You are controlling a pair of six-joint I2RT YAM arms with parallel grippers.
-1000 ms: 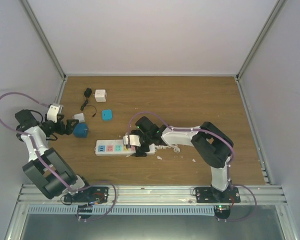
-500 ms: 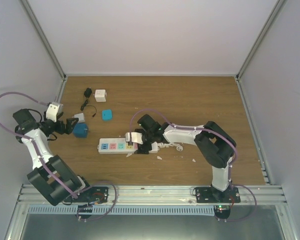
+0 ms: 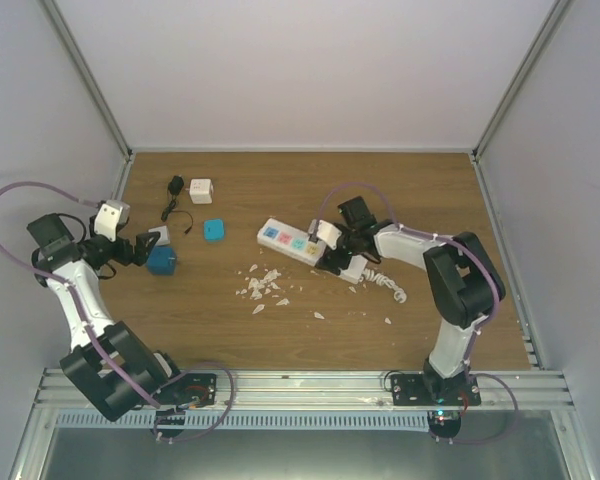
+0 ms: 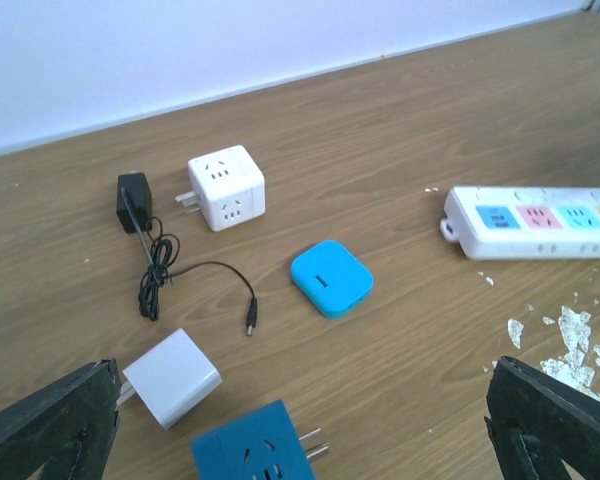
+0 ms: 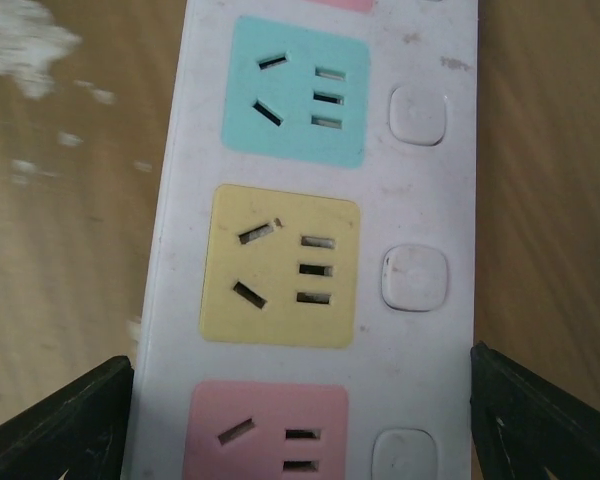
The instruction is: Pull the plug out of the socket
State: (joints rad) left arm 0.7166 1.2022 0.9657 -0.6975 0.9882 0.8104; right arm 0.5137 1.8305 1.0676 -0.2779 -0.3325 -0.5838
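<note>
My right claw [image 5: 300,400] stands wide, fingers [image 5: 60,425] pressed on both long edges of the socket [image 5: 420,170], gripping it across its width. The socket lies flat near the centre of the worktop [image 3: 410,190]. My left claw [image 4: 300,425] is fully open, holding nothing, above a blue cube adapter [image 4: 250,455]

Matt brown wood-grain on table [image 3: 410,200], fine streaks. The socket [image 5: 430,190] is smooth white plastic, semi-gloss, bit scuffed & grimy; outlet squares are flat pastel. The white cube adapter [image 4: 226,187] is glossy plastic. The turquoise pad [image 4: 330,277] is matt, looks rubbery. The blue cube [image 4: 255,455] is smooth plastic. The flakes [image 3: 262,287] look chalky, rough. The front rail [image 3: 300,385] is bare ribbed metal.
</note>
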